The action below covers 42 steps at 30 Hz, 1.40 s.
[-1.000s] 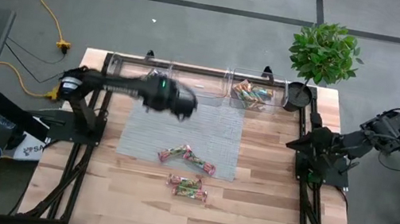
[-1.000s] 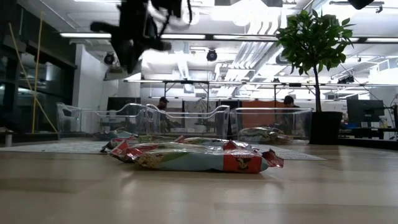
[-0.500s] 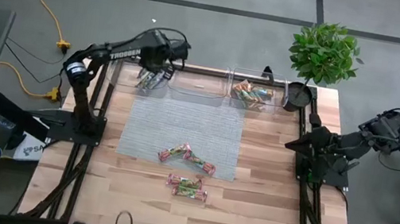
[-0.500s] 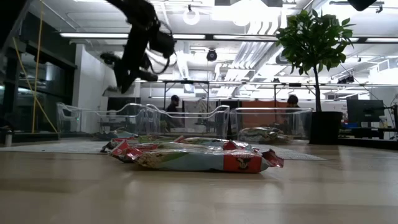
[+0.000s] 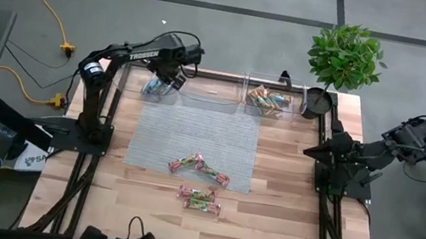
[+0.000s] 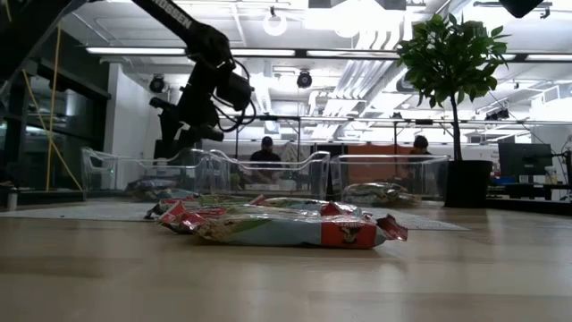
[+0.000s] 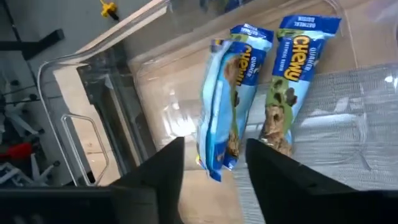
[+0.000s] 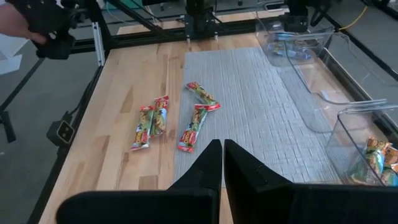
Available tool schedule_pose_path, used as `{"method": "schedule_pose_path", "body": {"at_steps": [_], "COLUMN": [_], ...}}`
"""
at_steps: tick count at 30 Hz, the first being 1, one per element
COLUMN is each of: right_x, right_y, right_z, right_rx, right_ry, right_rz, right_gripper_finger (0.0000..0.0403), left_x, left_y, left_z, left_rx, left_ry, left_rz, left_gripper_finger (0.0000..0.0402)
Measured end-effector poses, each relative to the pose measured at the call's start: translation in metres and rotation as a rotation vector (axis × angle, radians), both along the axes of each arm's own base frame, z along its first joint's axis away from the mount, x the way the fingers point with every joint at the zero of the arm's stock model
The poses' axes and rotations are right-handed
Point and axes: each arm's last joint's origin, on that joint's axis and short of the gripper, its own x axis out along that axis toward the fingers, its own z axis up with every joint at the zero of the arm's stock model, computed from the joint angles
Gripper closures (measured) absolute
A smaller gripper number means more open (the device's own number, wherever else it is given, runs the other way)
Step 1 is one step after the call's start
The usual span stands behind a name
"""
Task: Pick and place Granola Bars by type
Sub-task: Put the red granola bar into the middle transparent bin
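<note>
Four red-green granola bars (image 5: 198,183) lying loose, nearer the table's front edge than the grey mat (image 5: 193,138) centre — two on the mat's front edge, two just off it on bare wood. Landmark: the mat. Three clear bins along its far side: left bin (image 5: 150,84) with blue-wrapped Chewy bars (image 7: 249,93), middle bin (image 5: 210,92) apparently without bars, right bin (image 5: 267,101) with green-orange bars (image 5: 265,102).

Left gripper (image 7: 208,165) over the left bin, fingers apart, nothing between them — one blue bar lying just past the tips, a second beside it, long axes roughly parallel and running away from the fingers. Looks like a drop just made, judged from pose only.

Key relation for next move: remaining bars lie toward the front from the left gripper, across the mat; long axes mixed — the two on the mat angled, the two on wood roughly side to side. Roughly midway between the arms, though only the left looks at work. Approach needs wrist turned across a bar's short side.

Left arm stretched over the mat's far-left corner, wrist tipped down. Right gripper (image 8: 222,163) parked off the mat's right side, fingers nearly together, holding nothing, facing the loose bars.

Potted plant (image 5: 344,59) beyond the right bin.
</note>
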Motion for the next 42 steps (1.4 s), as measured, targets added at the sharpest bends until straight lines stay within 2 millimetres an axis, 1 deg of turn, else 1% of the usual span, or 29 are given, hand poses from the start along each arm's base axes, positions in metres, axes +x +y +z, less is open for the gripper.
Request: {"method": "schedule_pose_path", "body": {"at_steps": [3, 5, 7, 10, 13, 16, 18, 20, 22, 24, 26, 29, 32, 35, 38, 40, 42], "right_x": [0.000, 0.000, 0.000, 0.000, 0.000, 0.000, 0.000, 0.000, 0.000, 0.000, 0.000, 0.003, 0.014, 0.038, 0.070, 0.093, 0.115], "right_y": [0.000, 0.000, 0.000, 0.000, -0.001, -0.001, -0.001, -0.001, -0.001, -0.002, -0.002, 0.000, 0.008, 0.020, 0.027, 0.025, 0.017], "right_z": [-0.001, -0.001, -0.001, -0.001, 0.000, 0.000, 0.000, 0.000, 0.000, 0.000, 0.000, -0.001, -0.003, -0.005, -0.008, -0.011, -0.018], "right_rx": [0.003, 0.012, 0.020, 0.019, 0.010, 0.002, 0.001, 0.003, 0.004, 0.008, 0.015, 0.018, 0.000, -0.031, -0.007, 0.075, 0.171], "right_ry": [0.005, 0.005, 0.005, 0.004, -0.002, -0.007, -0.008, -0.008, -0.009, -0.011, -0.015, -0.009, 0.024, 0.052, 0.057, 0.061, 0.097], "right_rz": [-0.009, -0.013, -0.017, -0.020, -0.035, -0.048, -0.052, -0.054, -0.054, -0.060, -0.078, -0.093, -0.076, -0.055, -0.048, -0.055, -0.050], "right_gripper_finger": [0.0403, 0.0403, 0.0403, 0.0403, 0.0403, 0.0403, 0.0403, 0.0403, 0.0403, 0.0403, 0.0403, 0.0403, 0.0403, 0.0403, 0.0403, 0.0403, 0.0403], "left_x": [-0.002, -0.005, -0.008, -0.017, -0.029, -0.043, -0.053, -0.063, -0.070, -0.075, -0.081, -0.089, -0.095, -0.098, -0.101, -0.102, -0.103], "left_y": [-0.002, -0.005, -0.010, -0.024, -0.052, -0.088, -0.113, -0.136, -0.158, -0.180, -0.199, -0.224, -0.243, -0.258, -0.269, -0.276, -0.281], "left_z": [0.007, 0.018, 0.035, 0.070, 0.107, 0.137, 0.151, 0.157, 0.155, 0.146, 0.131, 0.101, 0.077, 0.060, 0.052, 0.051, 0.052], "left_rx": [0.006, 0.027, 0.055, 0.103, 0.142, 0.168, 0.192, 0.199, 0.186, 0.156, 0.119, 0.056, 0.008, 0.004, 0.002, -0.013, -0.027], "left_ry": [-0.026, -0.077, -0.167, -0.342, -0.498, -0.595, -0.660, -0.741, -0.834, -0.925, -0.994, -1.081, -1.177, -1.222, -1.220, -1.223, -1.230], "left_rz": [0.002, 0.005, 0.001, -0.015, -0.082, -0.175, -0.232, -0.287, -0.348, -0.397, -0.420, -0.416, -0.409, -0.407, -0.421, -0.448, -0.476], "left_gripper_finger": [0.0207, 0.0199, 0.0196, 0.0196, 0.0196, 0.0196, 0.0196, 0.0196, 0.0196, 0.0195, 0.0195, 0.0195, 0.0195, 0.0195, 0.0195, 0.0195, 0.0195]}}
